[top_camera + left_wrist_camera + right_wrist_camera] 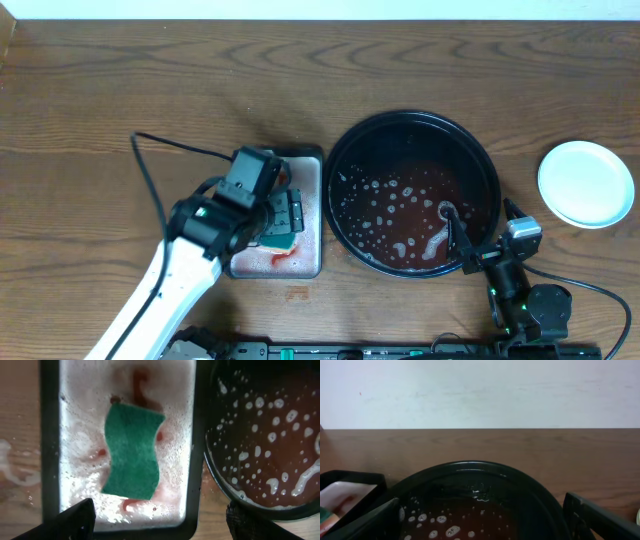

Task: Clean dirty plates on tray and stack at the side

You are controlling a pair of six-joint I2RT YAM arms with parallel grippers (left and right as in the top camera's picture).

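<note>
One pale plate [587, 183] lies alone on the bare wooden worktop [150, 80], well to the right of the tray [350, 135] and apart from it; its face looks clean. Only this plate is in sight.

The round black tray [470, 465] sits mid-worktop and holds a thin pool of reddish-brown water dotted with white foam. Its far wall shines wet in the right wrist view.

The right claw [460, 240] stands at the tray's near right rim. Its fingers are spread wide with nothing between them [482, 520]. Whether a fingertip touches the water cannot be told.

Just left of the tray [215, 475], almost touching it, is a rectangular metal pan [308, 230] with a dark rim [199, 435], filled with suds tinged pink. A teal sponge [132, 452] lies flat in the middle of it, wavy-edged, with red smears around it and a red streak at the pan's near end [280, 258].

The left claw [160, 510] hangs over the pan above the sponge [278, 240], fingers spread wide and empty, clear of the sponge. A corner of the pan [350, 477] shows at the left edge of the right wrist view.
</note>
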